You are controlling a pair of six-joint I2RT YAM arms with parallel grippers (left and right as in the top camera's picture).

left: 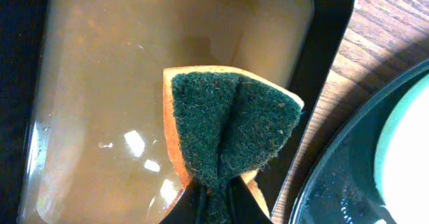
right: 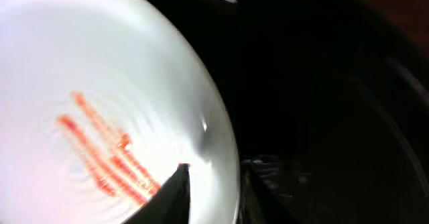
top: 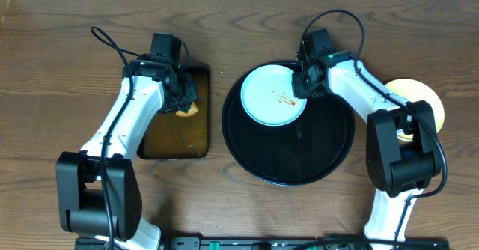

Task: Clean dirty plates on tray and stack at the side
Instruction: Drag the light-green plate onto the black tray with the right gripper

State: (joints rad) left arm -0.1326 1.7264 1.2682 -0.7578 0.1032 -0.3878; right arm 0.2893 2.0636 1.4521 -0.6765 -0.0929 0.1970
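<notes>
One pale blue plate (top: 269, 93) lies in the upper left part of the round tray (top: 314, 156), its upper edge near the tray's rim. Thin orange sauce streaks (top: 286, 97) mark it a little right of centre, and the right wrist view shows them as several slanting lines (right: 100, 153). The right gripper (top: 301, 87) straddles the plate's right rim, with one finger (right: 171, 196) on the upper face and the other just outside the edge. A cream-yellow plate (top: 428, 99) lies on the table (top: 45, 70) to the right of the tray, partly hidden by the right arm. Left of the tray, the left gripper (top: 183, 100) pinches a sponge (left: 228, 127), folding its green face. The sponge is over the right side of a rectangular tray (left: 328, 43) filled with brown liquid (top: 176, 138).
</notes>
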